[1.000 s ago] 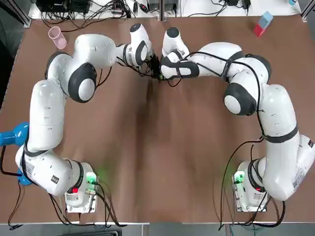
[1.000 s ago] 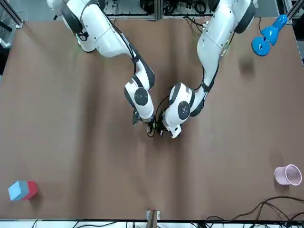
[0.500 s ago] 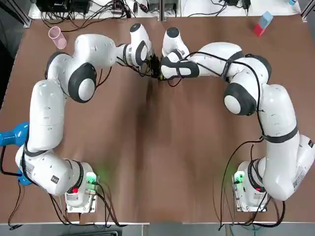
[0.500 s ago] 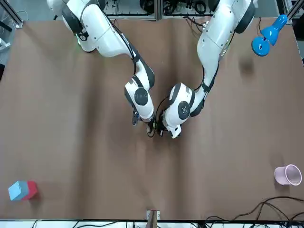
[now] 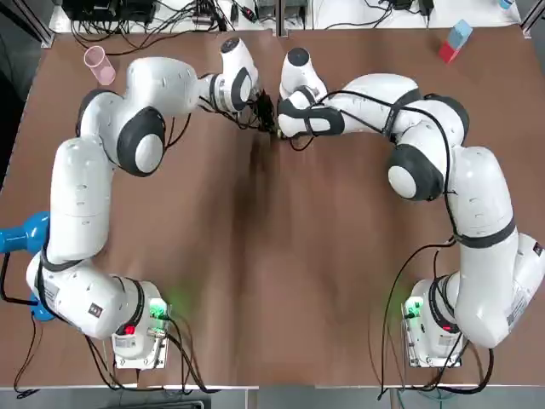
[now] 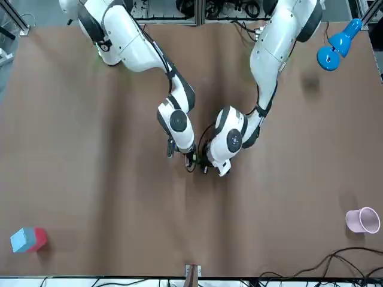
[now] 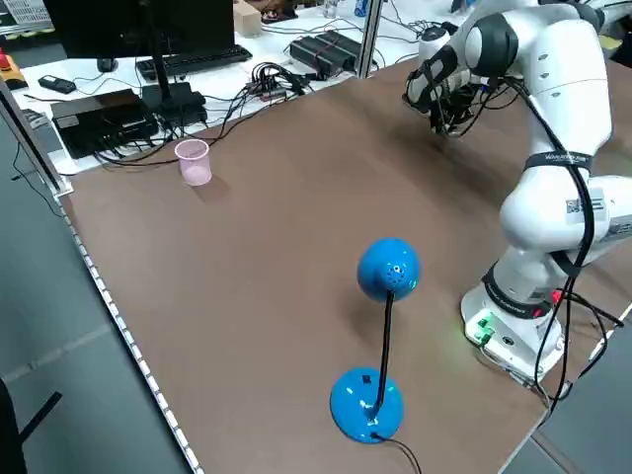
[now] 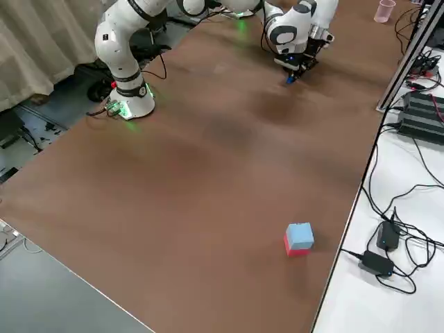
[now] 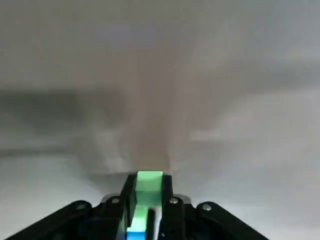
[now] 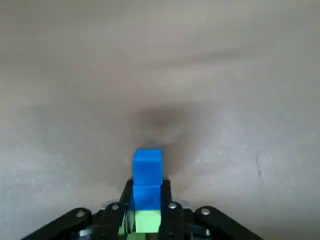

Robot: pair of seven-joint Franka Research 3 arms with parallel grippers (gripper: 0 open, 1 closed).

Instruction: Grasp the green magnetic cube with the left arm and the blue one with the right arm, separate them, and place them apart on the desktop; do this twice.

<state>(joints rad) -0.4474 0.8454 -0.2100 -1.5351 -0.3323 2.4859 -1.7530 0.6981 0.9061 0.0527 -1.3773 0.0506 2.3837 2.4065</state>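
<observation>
The step in hand looks like the pull-apart. At the far middle of the brown matte worktop [image 5: 272,256], the left claw [image 9: 148,189] is pinching the small green magnetic cube [image 9: 149,180]. Just beside it to the right, the right claw [image 10: 147,190] is pinching the small blue magnetic cube [image 10: 147,162]. Each wrist view shows the other colour tucked against its own cube, so the two seem joined face to face. They hang close over the surface; whether they touch it I cannot tell.

To do this well, I would keep both pinches firm and square on flat faces. Then draw the left claw leftward and the right claw rightward, straight along the line through both cubes, or slide one sideways first to shear the magnetic hold. A slack pinch could let a cube twist or snap back to its mate. The set-down spots should be well apart so the magnets cannot draw together again.

Materials, from the left:
- The glossy blue desk lamp [image 7: 385,272] has a round head on a thin stem and a disc base.
- The pink translucent plastic cup [image 5: 99,65] is tapered.
- The cubes look hard, smooth and sharp-edged, in saturated plastic.
- The light-blue-on-red block pair [image 5: 455,42] sits at the far right corner.

The worktop looks even and dull, likely offering some grip.
</observation>
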